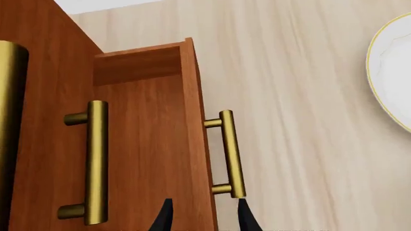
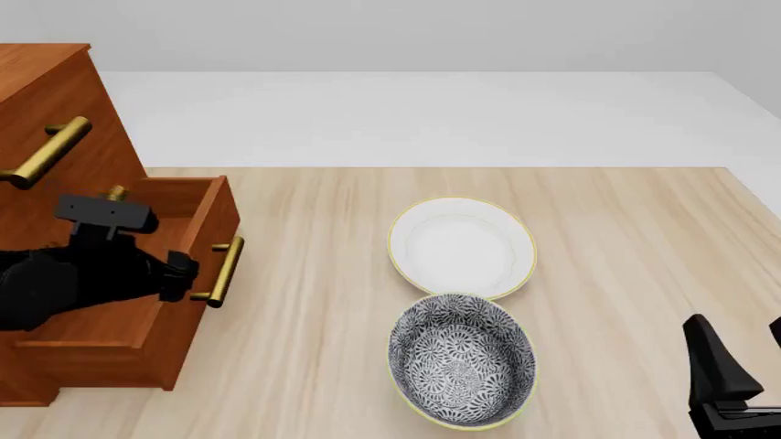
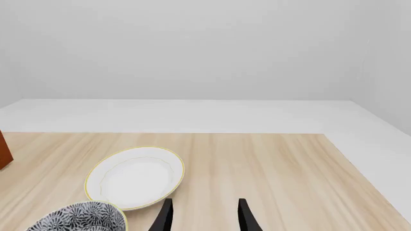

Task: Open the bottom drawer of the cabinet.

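Observation:
The cabinet (image 2: pixel 55 110) stands at the table's far left. Its bottom drawer (image 2: pixel 116 361) is pulled well out, with its plain wood inside showing. The drawer's brass handle (image 2: pixel 225 272) faces the table's middle. My left gripper (image 2: pixel 183 270) hovers over the drawer's front panel, just behind that handle. In the left wrist view the gripper (image 1: pixel 204 214) is open and holds nothing. Its fingertips stand either side of the front panel's edge (image 1: pixel 199 120), with the handle (image 1: pixel 231 154) close by one tip. My right gripper (image 2: pixel 741 352) is open and empty at the near right, also in its own view (image 3: pixel 204 214).
A white bowl (image 2: pixel 462 247) with a yellow rim sits mid-table, and a dark patterned bowl (image 2: pixel 462 361) sits just in front of it. Both show in the right wrist view (image 3: pixel 134 178) (image 3: pixel 80 219). The middle drawer's handle (image 1: pixel 96 161) juts out above the open drawer.

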